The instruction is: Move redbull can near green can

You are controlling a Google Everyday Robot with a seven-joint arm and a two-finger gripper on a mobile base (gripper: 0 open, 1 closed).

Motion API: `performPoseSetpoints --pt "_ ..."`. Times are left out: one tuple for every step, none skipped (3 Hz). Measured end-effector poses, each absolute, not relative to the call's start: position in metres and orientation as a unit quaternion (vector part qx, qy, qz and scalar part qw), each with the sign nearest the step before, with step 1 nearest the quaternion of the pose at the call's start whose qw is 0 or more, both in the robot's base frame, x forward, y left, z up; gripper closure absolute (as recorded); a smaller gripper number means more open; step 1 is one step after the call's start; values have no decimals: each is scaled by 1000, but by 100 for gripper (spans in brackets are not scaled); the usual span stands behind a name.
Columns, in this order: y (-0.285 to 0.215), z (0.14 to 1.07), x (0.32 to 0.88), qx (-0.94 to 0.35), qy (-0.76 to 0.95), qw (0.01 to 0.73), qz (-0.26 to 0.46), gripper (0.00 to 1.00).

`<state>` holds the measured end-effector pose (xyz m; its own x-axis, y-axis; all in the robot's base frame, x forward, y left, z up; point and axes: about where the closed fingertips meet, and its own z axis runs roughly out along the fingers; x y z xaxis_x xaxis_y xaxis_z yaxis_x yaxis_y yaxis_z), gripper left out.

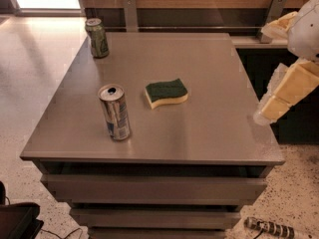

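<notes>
Grey table (209, 133): 1, bearing all 3 loose items.

My gripper (279, 101): 1, hanging just off the table's right edge at mid depth. It is apart. Neither can is in it.

Sponge (166, 92): 1, green over yellow, lying flat near the centre, roughly between my gripper and the redbull can.

Redbull can (115, 113): 1, upright with its long axis vertical, on the near-left part of the table, well to the left of my gripper.

Green can (97, 38): 1, upright at the far-left corner, well apart from the redbull can.

My reach likely runs leftward past the sponge's near side.
</notes>
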<state>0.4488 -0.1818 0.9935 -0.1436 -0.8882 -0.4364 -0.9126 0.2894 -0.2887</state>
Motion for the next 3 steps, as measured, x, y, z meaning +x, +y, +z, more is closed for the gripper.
performPoseSetpoints --pt "-159 993 458 -589 730 335 88 0" --pt "-124 993 459 -583 697 388 153 0" --pt "-89 983 461 -571 669 425 215 0"
